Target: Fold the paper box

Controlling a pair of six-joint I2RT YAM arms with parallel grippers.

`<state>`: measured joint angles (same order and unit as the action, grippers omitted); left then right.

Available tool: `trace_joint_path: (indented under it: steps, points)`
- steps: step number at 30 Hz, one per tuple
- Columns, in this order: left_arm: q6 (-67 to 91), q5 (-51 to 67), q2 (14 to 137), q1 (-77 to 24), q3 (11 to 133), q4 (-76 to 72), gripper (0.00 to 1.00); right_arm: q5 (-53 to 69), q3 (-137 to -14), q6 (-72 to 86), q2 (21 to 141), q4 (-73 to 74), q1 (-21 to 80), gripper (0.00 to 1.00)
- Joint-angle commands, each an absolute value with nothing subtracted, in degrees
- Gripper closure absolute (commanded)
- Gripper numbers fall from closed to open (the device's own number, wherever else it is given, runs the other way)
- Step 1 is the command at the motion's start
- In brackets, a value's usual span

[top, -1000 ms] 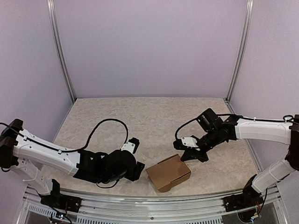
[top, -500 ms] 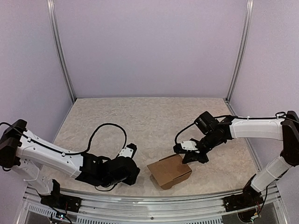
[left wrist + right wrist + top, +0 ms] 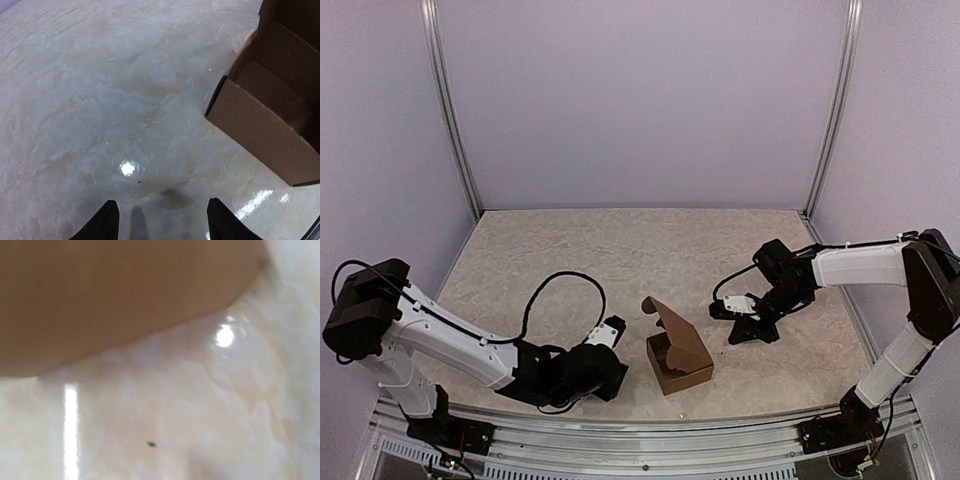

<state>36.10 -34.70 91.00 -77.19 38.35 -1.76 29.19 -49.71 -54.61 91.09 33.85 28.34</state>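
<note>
1. Jaws on the left gripper (image 3: 618,372) are spread wide with nothing between them. In its wrist view, one dark fingertip (image 3: 107,222) and its partner frame only bare, glossy table (image 3: 620,250).
2. Just ahead of those jaws and off to their right stands the paper box (image 3: 680,362). Its near corner is close to them but not touching.
3. The box is open on top. Its lid flap (image 3: 665,315) stands up at a tilt on the side farthest from the left jaws, and the hollow inside shows.
4. On the other side of the box, the right gripper (image 3: 732,325) hangs low over the table. From overhead its jaws are nearly shut and hold nothing, and a strip of table lies between them and the box.
5. Its own wrist view shows no fingers, only a brown blur (image 3: 115,295) across the top above shiny tabletop.
</note>
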Motion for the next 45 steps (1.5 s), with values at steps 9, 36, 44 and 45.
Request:
trace_joint_path:
  steps: [9,36,44,45]
  points:
    - [23.58,-30.55,103.72,-74.14,49.65,-6.55,0.45,37.48,-52.84,-50.81,85.79,36.72,23.86,0.94]
    - [40.52,-15.49,91.64,-63.71,36.70,-18.39,0.35,32.10,-54.31,-44.21,88.26,34.49,36.11,0.92]
    - [43.97,-16.36,88.72,-62.39,33.98,-16.48,0.34,33.57,-61.20,-44.52,85.90,37.63,39.16,0.89]
    - [44.30,-15.88,88.23,-62.05,33.15,-16.97,0.34,33.46,-61.72,-44.07,86.81,36.93,40.06,0.89]
